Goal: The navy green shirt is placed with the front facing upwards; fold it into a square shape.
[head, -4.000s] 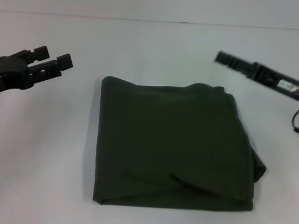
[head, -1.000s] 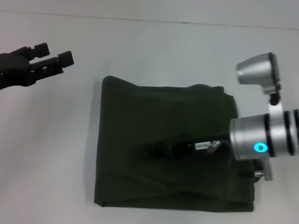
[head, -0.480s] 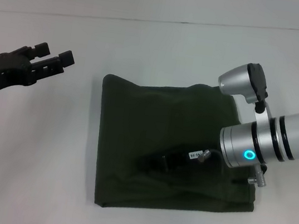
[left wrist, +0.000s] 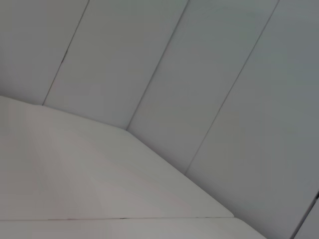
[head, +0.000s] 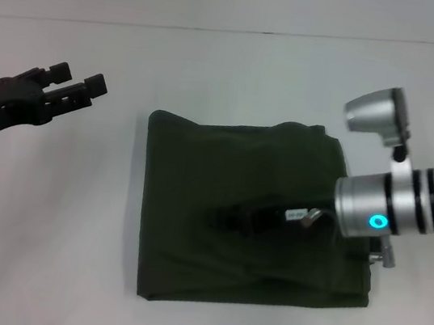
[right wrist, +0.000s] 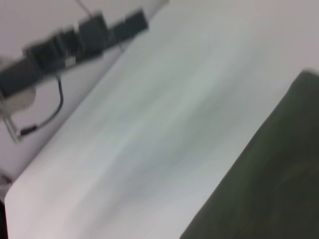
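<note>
We see navy green shirt (head: 250, 216) folded square on tabletop (head: 215, 64); right claw (head: 221, 219) low over it, opening unclear; left claw (head: 78, 80) wide, aside.

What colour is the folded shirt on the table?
Dark olive green, plain on the visible side; the navy green shirt shows best in the head view.

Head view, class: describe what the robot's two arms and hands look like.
The left hand is black with blocky fingertips and a thin dark cable. The right arm is silver with black rings and a glowing cyan ring light; its black hand bears a small white label.
</note>
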You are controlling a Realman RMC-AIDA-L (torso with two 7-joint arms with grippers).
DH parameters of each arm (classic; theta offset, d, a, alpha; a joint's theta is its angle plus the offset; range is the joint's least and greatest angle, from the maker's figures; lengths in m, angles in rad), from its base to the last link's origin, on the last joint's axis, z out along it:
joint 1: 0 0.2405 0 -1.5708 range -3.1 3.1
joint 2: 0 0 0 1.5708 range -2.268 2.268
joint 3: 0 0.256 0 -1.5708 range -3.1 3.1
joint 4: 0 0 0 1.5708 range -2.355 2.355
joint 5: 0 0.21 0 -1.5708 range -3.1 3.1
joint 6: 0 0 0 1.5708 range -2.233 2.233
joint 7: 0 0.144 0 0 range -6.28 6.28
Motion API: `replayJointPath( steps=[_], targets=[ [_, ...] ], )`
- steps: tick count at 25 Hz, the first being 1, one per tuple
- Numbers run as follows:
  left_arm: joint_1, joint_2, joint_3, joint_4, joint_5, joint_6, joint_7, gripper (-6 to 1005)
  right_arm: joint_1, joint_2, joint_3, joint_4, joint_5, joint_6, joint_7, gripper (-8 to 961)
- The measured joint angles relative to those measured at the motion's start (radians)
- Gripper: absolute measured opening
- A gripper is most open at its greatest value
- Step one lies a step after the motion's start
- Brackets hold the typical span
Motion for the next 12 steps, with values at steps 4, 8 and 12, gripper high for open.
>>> replayJointPath(
  steps=[4,8,12],
  targets=[
    [0.003,0.0,0.0,0.0,0.0,0.0,0.0,917,-0.046,-0.002,0.009,-0.065,0.051,0.001,0.0,39],
    [0.004,0.0,0.0,0.0,0.0,0.0,0.0,917,-0.07,-0.005,0.039,-0.08,0.056,0.065,0.016,40],
    [0.003,0.0,0.0,0.0,0.0,0.0,0.0,917,-0.077,-0.008,0.046,-0.076,0.054,0.153,0.031,40]
  ],
)
